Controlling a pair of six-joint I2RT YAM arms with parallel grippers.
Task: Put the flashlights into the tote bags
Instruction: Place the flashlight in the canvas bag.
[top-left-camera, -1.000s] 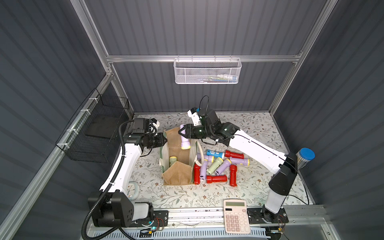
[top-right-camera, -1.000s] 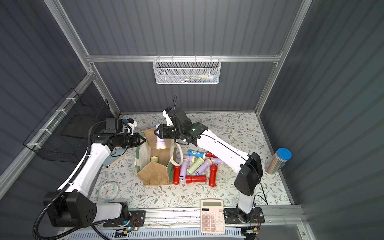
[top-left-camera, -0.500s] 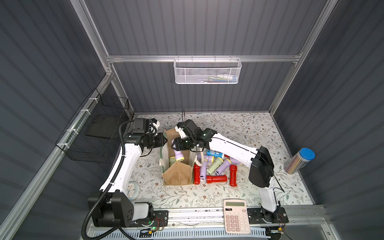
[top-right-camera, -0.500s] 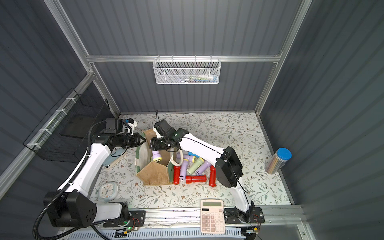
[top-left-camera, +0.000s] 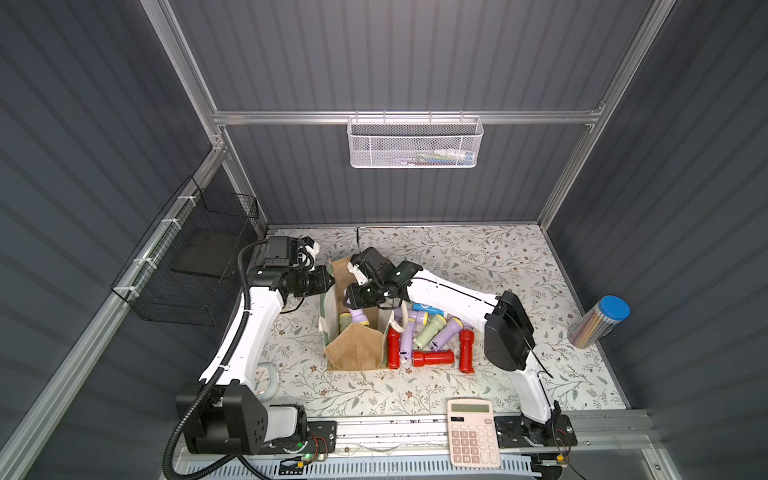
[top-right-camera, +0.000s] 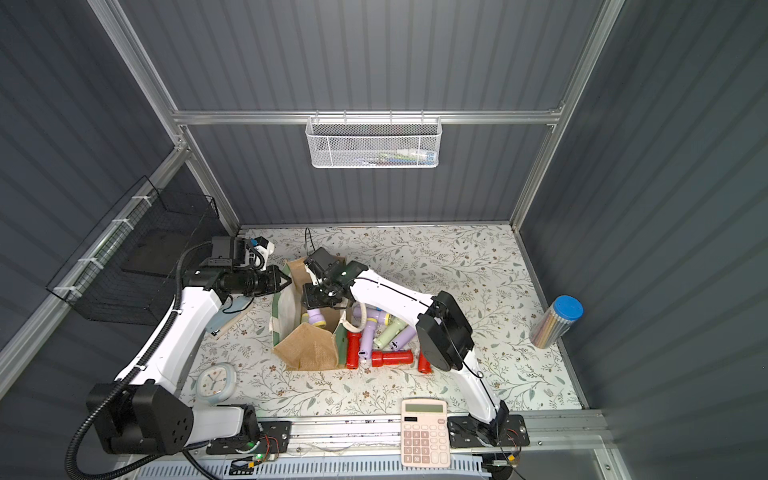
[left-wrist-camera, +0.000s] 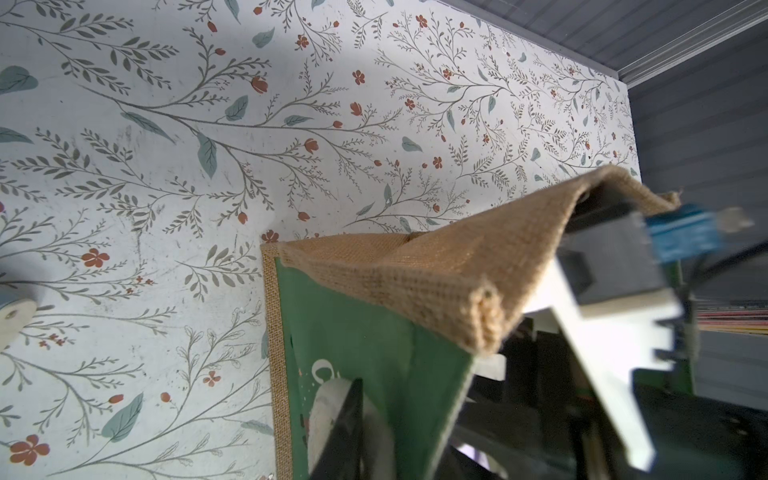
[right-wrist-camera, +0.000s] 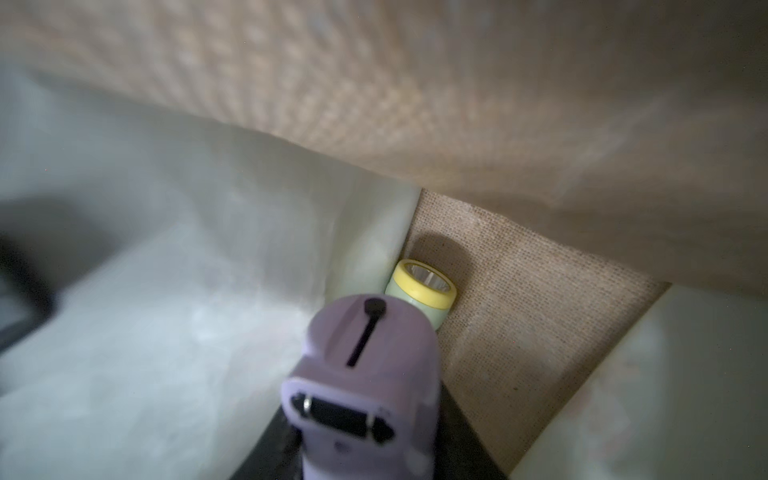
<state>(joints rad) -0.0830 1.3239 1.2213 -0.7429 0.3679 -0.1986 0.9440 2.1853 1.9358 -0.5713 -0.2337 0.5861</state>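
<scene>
Flashlight (top-left-camera: 358, 316) head-down inside tote bag (top-left-camera: 353, 353), axis steep.

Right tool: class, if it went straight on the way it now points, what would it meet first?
Probably the pale green flashlight inside the tote bag, just past the lilac flashlight the right tool holds; depth unclear.
</scene>
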